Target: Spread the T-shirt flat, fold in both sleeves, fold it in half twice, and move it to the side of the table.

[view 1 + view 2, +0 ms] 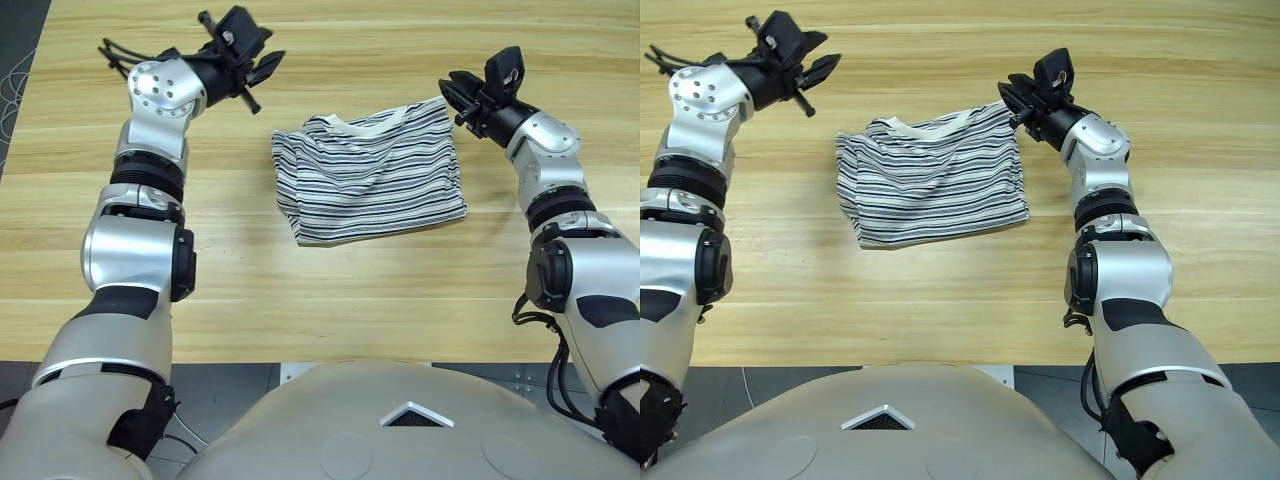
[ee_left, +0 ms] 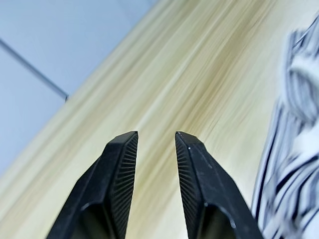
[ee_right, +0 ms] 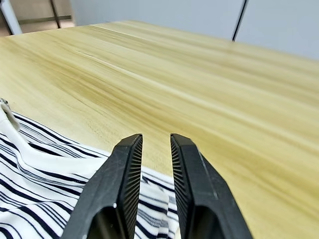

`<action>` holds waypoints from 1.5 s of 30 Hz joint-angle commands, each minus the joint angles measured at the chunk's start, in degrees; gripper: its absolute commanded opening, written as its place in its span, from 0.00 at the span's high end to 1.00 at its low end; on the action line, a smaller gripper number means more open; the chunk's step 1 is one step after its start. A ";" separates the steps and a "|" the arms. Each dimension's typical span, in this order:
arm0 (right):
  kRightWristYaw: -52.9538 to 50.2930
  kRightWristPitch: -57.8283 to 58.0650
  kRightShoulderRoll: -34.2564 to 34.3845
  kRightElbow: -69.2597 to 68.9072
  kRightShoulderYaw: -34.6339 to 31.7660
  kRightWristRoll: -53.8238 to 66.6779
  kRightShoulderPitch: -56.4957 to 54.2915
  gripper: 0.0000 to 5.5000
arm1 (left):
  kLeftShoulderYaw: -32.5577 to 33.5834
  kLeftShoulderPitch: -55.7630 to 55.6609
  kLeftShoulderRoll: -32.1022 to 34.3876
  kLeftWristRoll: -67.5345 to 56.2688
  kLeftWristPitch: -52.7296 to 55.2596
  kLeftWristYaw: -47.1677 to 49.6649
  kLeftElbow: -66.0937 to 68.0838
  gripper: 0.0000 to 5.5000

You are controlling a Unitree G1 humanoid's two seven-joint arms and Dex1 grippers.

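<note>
Jaws of left gripper and right gripper narrowly parted, empty

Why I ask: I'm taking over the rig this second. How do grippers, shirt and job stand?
Left gripper: open, empty, above bare table beyond the shirt's far left corner.
Right gripper: open, empty, at the shirt's far right corner, not gripping it.
Shirt: a compact folded rectangle near mid-table, collar on the far edge.
Done: sleeves are tucked away and the folding is partly done.
Left: finish folding the shirt, then move it to the side of the table.
</note>
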 commanded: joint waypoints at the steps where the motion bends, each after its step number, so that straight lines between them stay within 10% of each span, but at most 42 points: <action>1: 3.96 -2.18 -1.27 -4.61 2.63 -1.58 4.40 0.81 | -4.19 11.93 0.57 -1.12 4.54 -6.17 -18.31 0.75; 10: 8.33 -0.32 -0.86 -15.64 5.94 -1.24 10.86 0.81 | -4.61 21.35 3.79 -1.42 12.05 -6.17 -36.29 0.75; 26: 5.45 -1.09 -5.27 -11.08 13.91 -11.01 12.53 0.81 | -9.56 16.87 -1.12 6.59 2.65 2.85 2.74 0.75; 36: 9.76 -3.35 -7.97 -12.85 20.20 -13.67 16.52 0.81 | -13.69 18.46 -0.23 9.84 -11.51 4.24 2.12 0.75; 45: 27.66 29.69 -20.75 -65.80 21.02 2.72 37.65 0.81 | -25.52 15.22 5.68 39.35 -23.64 23.32 -18.10 0.75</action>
